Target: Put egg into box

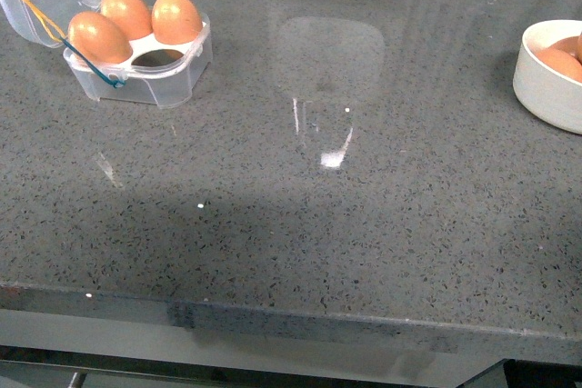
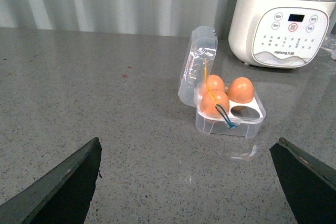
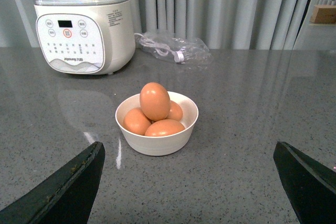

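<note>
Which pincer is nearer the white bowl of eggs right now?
Right. The right pincer hangs open facing the bowl, apart from it. The left pincer faces the box across the counter on the left, with the bowl out of its view.

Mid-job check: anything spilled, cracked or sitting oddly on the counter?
Nothing looks spilled or cracked. The box sits lid-open with three eggs and one empty cell; its elastic bands trail across one of them. In the bowl, the top egg stands perched on the others and might roll.
</note>
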Controlling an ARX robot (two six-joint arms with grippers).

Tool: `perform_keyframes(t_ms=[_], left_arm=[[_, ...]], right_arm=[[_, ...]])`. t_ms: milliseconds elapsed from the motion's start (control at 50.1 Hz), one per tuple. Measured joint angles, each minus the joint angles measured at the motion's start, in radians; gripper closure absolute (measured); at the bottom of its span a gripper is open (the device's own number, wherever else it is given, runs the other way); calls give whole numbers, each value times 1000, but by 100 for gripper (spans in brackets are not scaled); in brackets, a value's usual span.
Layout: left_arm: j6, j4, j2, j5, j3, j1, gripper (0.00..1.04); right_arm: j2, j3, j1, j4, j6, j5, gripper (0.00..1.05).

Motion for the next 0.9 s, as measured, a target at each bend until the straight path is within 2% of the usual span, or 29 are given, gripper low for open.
perform_keyframes(t_ms=[898], left_arm=[[0, 0, 0, 0, 0, 0, 7]], right_arm=[[0, 0, 0, 0, 0, 0, 7]])
